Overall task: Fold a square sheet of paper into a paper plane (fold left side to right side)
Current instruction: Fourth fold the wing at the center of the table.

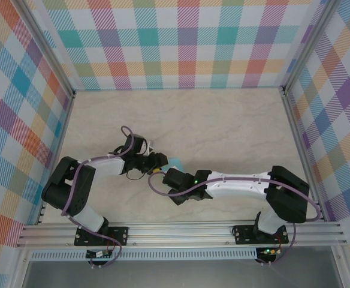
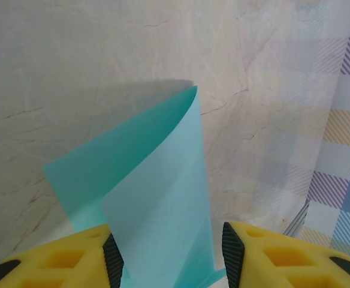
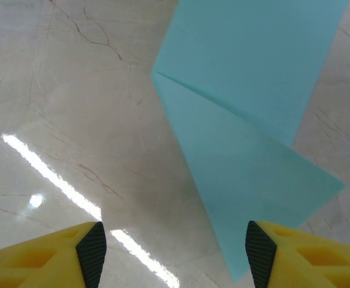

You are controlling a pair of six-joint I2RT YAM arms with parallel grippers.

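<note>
The square sheet of paper (image 1: 176, 162) is light turquoise and lies folded at the table's middle, mostly hidden under the two wrists. In the left wrist view the paper (image 2: 157, 198) curls up off the table and passes between the fingers of my left gripper (image 2: 169, 258), which is open with a gap at the right pad. In the right wrist view the paper (image 3: 247, 120) lies flat with a diagonal crease. Its pointed corner reaches down beside the right finger of my right gripper (image 3: 170, 255), which is open and holds nothing. No finished paper plane is in view.
Both arms meet at the table's centre, the left gripper (image 1: 158, 160) just above the right gripper (image 1: 163, 174). Plaid walls (image 1: 181, 42) close in the back and both sides. The marble tabletop (image 1: 235, 120) stretches behind and to the right of the paper.
</note>
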